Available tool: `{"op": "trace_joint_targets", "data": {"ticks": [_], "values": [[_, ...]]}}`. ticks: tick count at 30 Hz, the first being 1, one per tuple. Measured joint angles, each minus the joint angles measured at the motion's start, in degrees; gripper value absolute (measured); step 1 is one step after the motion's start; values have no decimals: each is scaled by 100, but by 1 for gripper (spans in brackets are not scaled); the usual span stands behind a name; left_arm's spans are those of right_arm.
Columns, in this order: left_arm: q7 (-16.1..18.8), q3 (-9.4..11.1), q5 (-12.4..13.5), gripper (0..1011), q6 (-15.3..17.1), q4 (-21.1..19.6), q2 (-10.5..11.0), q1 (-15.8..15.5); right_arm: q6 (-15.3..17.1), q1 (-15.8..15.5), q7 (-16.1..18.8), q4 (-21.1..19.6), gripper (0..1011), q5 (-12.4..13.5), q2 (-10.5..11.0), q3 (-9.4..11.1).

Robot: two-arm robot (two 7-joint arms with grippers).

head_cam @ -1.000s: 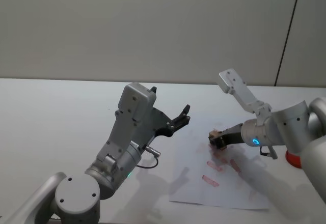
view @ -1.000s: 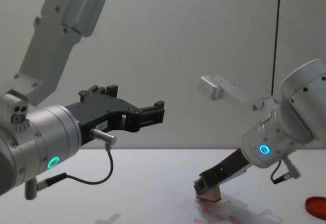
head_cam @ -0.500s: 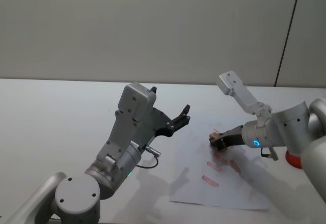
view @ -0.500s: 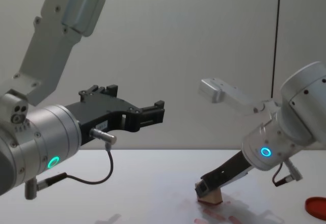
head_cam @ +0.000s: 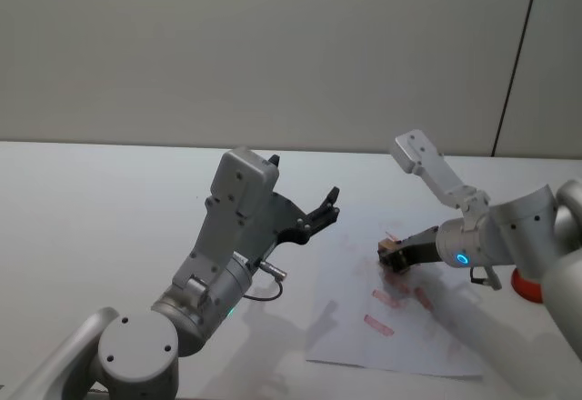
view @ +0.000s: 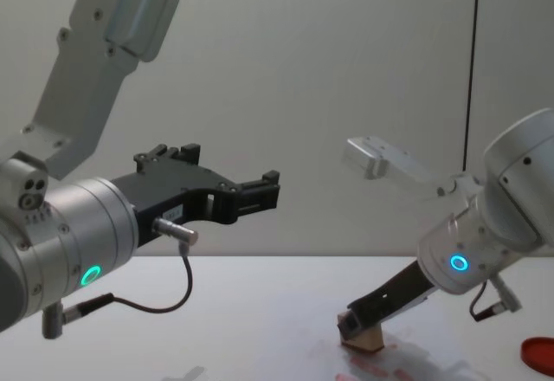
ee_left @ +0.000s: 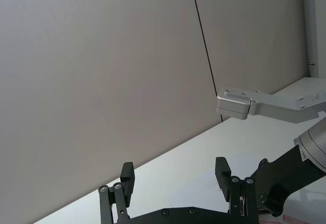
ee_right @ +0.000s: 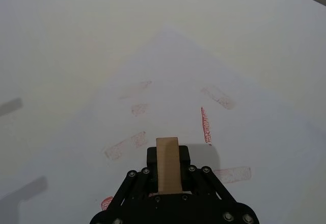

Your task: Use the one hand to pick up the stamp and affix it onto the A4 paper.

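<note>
My right gripper (head_cam: pixel 389 255) (view: pixel 354 326), on the arm with the blue ring, is shut on the stamp (head_cam: pixel 392 252) (ee_right: pixel 168 164) (view: pixel 366 339), a small pale wooden block. It holds the block low over the middle of the A4 paper (head_cam: pixel 414 341) (ee_right: pixel 168 66), among several red marks. In the chest view the block's base looks level with the sheet; I cannot tell if it touches. My left gripper (head_cam: pixel 326 207) (ee_left: pixel 175 175) (view: pixel 260 189), on the green-ringed arm, hangs open and empty above the table, left of the paper.
A red round ink pad (head_cam: pixel 523 284) (view: pixel 538 351) lies on the table to the right of the paper, behind my right arm. The raised left arm fills the near left side. Bare white tabletop (head_cam: pixel 109 200) stretches to the left.
My right gripper has shifted a little to the right and lower with the stamp in it. The left arm has not moved.
</note>
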Motion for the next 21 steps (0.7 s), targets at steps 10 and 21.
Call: {"op": "trace_joint_targets", "data": {"ticks": [10,21], "values": [[0,0,0,1002,0,0,0,0,-70,-183,-55,-198,219,58,80,-1],[0,0,0,1002,0,0,0,0,-342,-489,-231,-448,219,346,188,29]]}}
